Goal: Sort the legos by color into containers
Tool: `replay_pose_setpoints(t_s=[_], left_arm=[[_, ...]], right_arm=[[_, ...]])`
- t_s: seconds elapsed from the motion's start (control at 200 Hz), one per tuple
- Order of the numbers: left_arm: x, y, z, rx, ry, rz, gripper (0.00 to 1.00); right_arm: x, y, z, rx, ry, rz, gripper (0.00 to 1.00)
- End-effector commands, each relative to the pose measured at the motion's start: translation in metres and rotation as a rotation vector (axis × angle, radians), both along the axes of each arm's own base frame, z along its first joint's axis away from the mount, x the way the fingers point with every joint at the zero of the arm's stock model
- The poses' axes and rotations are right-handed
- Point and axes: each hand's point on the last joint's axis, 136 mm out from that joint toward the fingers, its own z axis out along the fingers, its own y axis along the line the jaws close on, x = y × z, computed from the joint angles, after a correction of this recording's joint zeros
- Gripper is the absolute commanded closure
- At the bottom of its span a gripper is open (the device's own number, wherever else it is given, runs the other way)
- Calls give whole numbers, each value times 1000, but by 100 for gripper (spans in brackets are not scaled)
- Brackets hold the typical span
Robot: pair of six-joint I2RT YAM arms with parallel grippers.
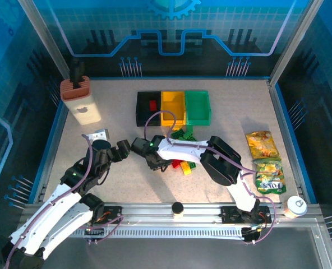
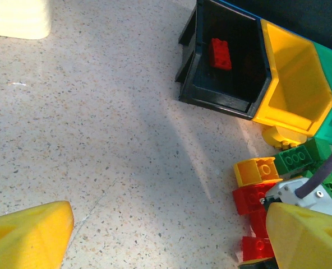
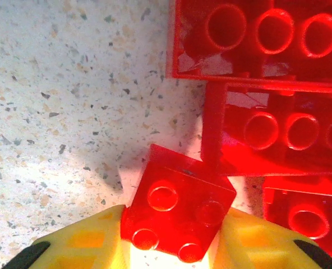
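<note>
While the left gripper (image 2: 169, 241) hangs open above the table (image 2: 98, 140), the right gripper (image 3: 174, 246) is clamped on a small red brick (image 3: 177, 204) beside the pile (image 3: 267, 129); another red brick (image 2: 220, 54) lies in the black bin (image 2: 216, 102).

Blk bin (image 1: 142, 112), ylw bin (image 1: 173, 102), grn bin (image 1: 197, 106); legos (image 1: 177, 164) red/ylw/grn; table (image 1: 127, 185) speckled beige.

The speckled beige table (image 1: 138, 188) carries three bins in a touching row at the far middle: black bin (image 1: 143, 112), yellow bin (image 1: 173, 103), green bin (image 1: 197, 103). A beige holder (image 1: 81, 101) stands at the far left. Loose legos (image 1: 184, 166) lie near the centre, and two snack bags (image 1: 260, 144) on the right.
</note>
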Motion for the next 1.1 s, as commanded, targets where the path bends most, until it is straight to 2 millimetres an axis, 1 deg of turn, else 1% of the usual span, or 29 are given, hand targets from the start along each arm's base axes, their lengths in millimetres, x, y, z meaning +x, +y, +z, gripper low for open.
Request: replay_pose_setpoints(t_s=[0.0,0.11,0.21,0.38,0.5,0.51,0.59,0.605,0.625,0.63,0.64,0.76,0.886,0.966,1.001,1.021,1.071,1.091], left_arm=[[-3,2,1,4,-2,4,10],[-5,2,1,5,-2,2,10],[-5,2,2,1,0,0,10],[-8,1,3,-6,7,-8,11],[-10,2,3,-5,10,-7,11],[-10,2,3,-6,11,-7,11],[-12,1,3,-17,16,-16,11],[-13,0,2,-20,18,-17,11],[-13,0,1,-21,23,-18,11],[-13,0,1,-22,24,-19,11],[-14,0,1,-23,25,-20,11],[-16,-4,-3,-43,43,-32,11],[-18,-6,-4,-49,54,-37,11],[-19,-8,-3,-56,52,-46,11],[-19,-9,-3,-58,53,-51,11],[-19,-10,-3,-61,53,-53,11],[-19,-11,-3,-64,53,-58,11],[-18,-12,-3,-63,54,-61,11]], right_arm=[[13,5,40,16,-87,29,65],[28,12,61,47,-131,54,65],[49,17,80,80,-164,73,64],[99,29,116,138,-231,123,64],[137,39,127,208,-239,144,63],[143,42,129,221,-244,146,63],[164,46,131,254,-241,147,63],[167,46,129,255,-237,149,63],[173,46,137,271,-252,149,63],[175,47,131,264,-245,148,63],[177,47,126,259,-239,149,63],[209,49,122,277,-273,147,63],[233,43,119,296,-295,120,62],[243,40,120,322,-309,112,60],[246,43,123,341,-318,121,56],[247,44,126,349,-325,127,52],[249,45,134,357,-346,144,34],[249,46,139,360,-353,151,25]])
